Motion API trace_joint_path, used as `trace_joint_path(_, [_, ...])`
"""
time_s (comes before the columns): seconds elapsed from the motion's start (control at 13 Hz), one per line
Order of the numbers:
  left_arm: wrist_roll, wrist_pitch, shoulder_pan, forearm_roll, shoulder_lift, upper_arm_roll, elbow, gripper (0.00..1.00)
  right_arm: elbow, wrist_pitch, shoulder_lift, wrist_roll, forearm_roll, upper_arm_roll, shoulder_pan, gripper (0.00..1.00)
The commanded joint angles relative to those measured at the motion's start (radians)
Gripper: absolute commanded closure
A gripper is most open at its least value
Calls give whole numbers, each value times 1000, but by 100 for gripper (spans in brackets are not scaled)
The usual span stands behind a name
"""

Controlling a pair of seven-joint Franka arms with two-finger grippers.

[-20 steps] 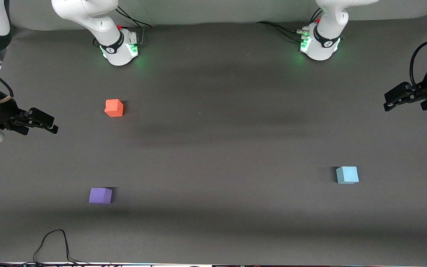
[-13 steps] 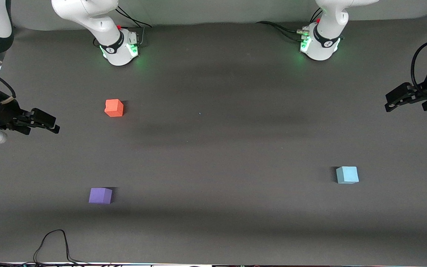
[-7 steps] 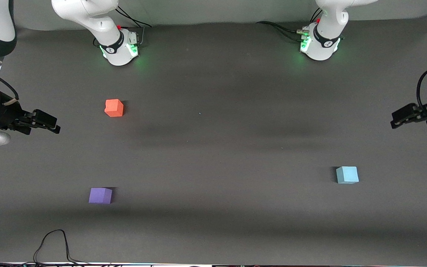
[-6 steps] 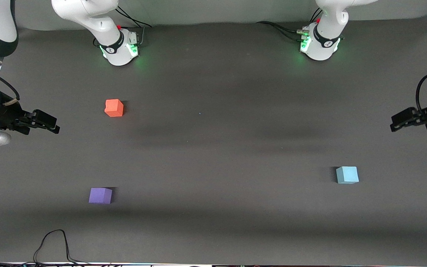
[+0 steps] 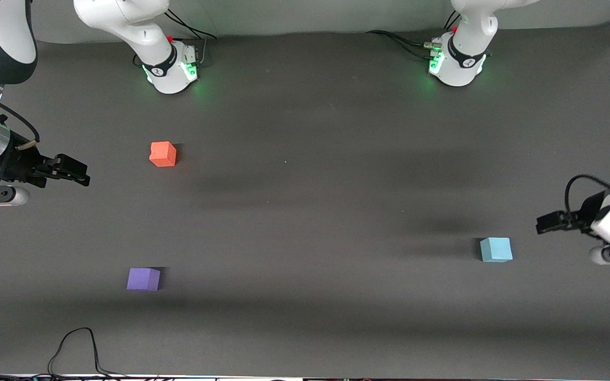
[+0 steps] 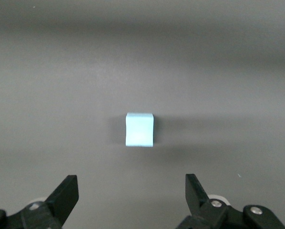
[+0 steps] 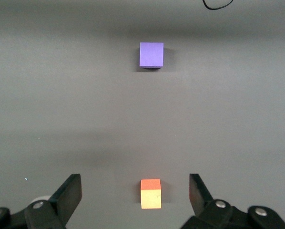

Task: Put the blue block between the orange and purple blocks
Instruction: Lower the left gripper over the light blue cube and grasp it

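Note:
The pale blue block (image 5: pixel 496 250) sits on the dark mat toward the left arm's end; it also shows in the left wrist view (image 6: pixel 140 129). The orange block (image 5: pixel 162 154) and the purple block (image 5: pixel 143 279) sit toward the right arm's end, the purple one nearer the front camera. Both show in the right wrist view, orange (image 7: pixel 151 193) and purple (image 7: pixel 151 54). My left gripper (image 5: pixel 544 224) (image 6: pixel 131 191) is open and empty, still high above the mat. My right gripper (image 5: pixel 78 177) (image 7: pixel 135 193) is open and empty, high above the mat.
The arm bases (image 5: pixel 170 69) (image 5: pixel 457 61) stand at the table's back edge. A black cable (image 5: pixel 74 346) loops on the mat near the front edge, close to the purple block.
My left gripper has swung down toward the blue block and is still well above it. My right gripper has shifted only slightly. The blocks have not moved.

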Motion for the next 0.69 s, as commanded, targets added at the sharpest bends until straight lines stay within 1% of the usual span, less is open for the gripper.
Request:
trace_joint_path(0.0, [16, 78, 2, 18, 74, -3, 11, 0, -34, 3, -28, 9, -2, -10, 6, 0])
trace_joint_path(0.15, [16, 120, 1, 21, 123, -2, 5, 0, -34, 7, -29, 9, 4, -10, 6, 0])
trace_joint_path(0.23, [16, 155, 1, 36, 135, -2, -14, 0, -37, 7, -29, 9, 21, -12, 4, 0])
trace_joint_path(0.46, [16, 303, 1, 98, 149, -3, -141, 0, -37, 7, -29, 8, 23, -25, 6, 0])
trace_joint_path(0.62, [14, 422, -1, 100, 151, -3, -235, 0, -39, 7, -29, 8, 23, -25, 6, 0])
